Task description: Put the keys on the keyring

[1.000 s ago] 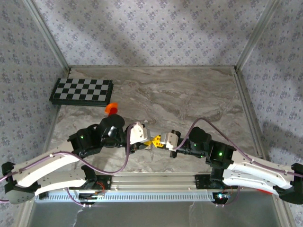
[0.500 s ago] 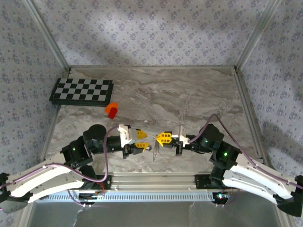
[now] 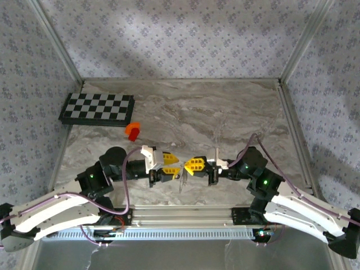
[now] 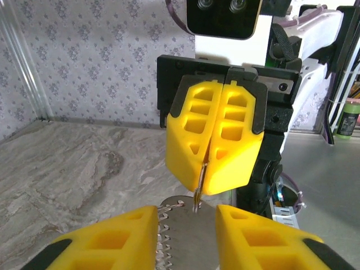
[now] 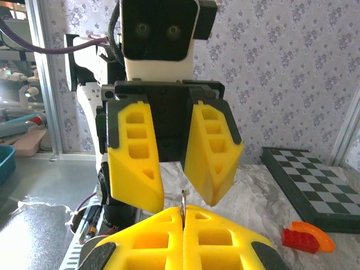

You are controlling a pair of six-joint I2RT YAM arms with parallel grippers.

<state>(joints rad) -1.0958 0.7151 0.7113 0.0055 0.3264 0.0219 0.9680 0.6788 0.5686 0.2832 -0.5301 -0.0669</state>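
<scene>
Keyring (image 4: 169, 209) at shut right jaws' tips

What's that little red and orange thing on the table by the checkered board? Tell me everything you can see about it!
The small block looks like plastic. It has a red brick-shaped part joined to an orange curved part. It lies on the marble table, right by the near right corner of the checkerboard. It is too close to tell whether the two touch. Nothing else is on it or holding it.
</scene>
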